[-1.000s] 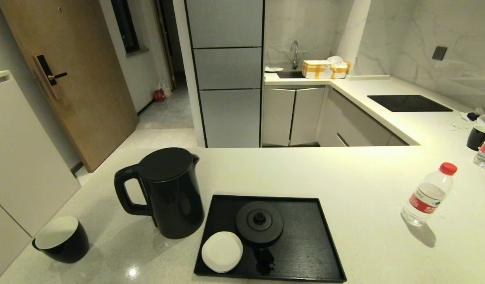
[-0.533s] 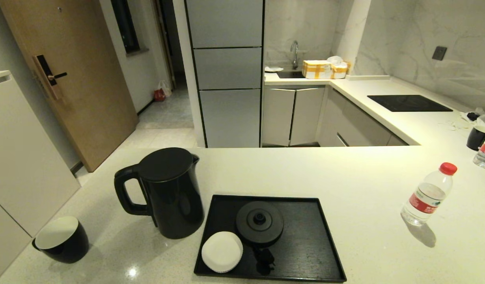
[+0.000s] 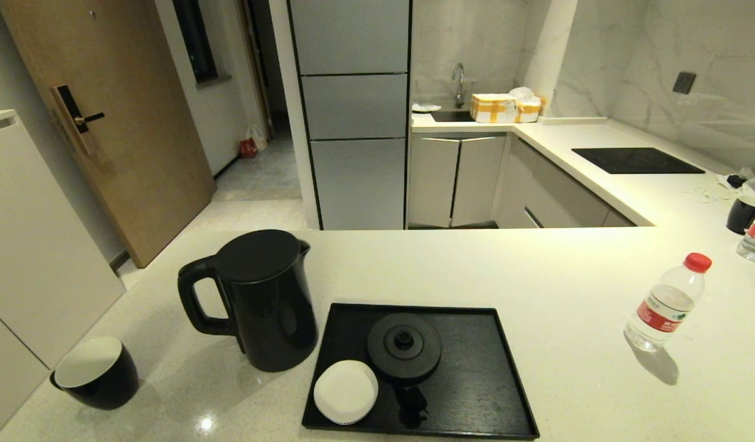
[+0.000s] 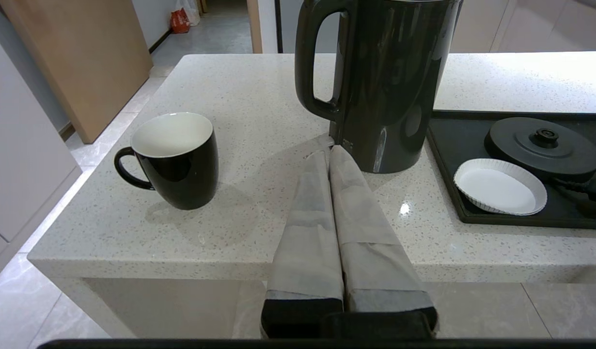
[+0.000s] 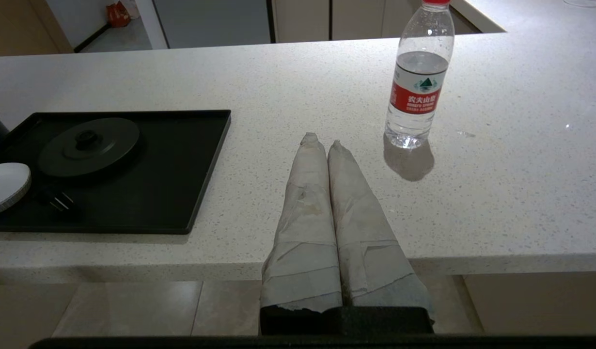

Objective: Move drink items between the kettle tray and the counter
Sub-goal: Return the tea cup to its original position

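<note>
Ahead of the closed, empty left gripper (image 4: 328, 148) stands the kettle (image 4: 383, 82), off its tray (image 4: 460, 140); right gripper (image 5: 321, 141) closed beside the bottle (image 5: 418, 82).

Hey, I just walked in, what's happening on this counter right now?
Nothing is being handled yet. The left claw and the right claw are both shut and empty, held low at the near edge of the counter. The kettle, the black cup and the water bottle all stand on the counter, off the tray. The tray holds only the kettle base and a white saucer.
</note>
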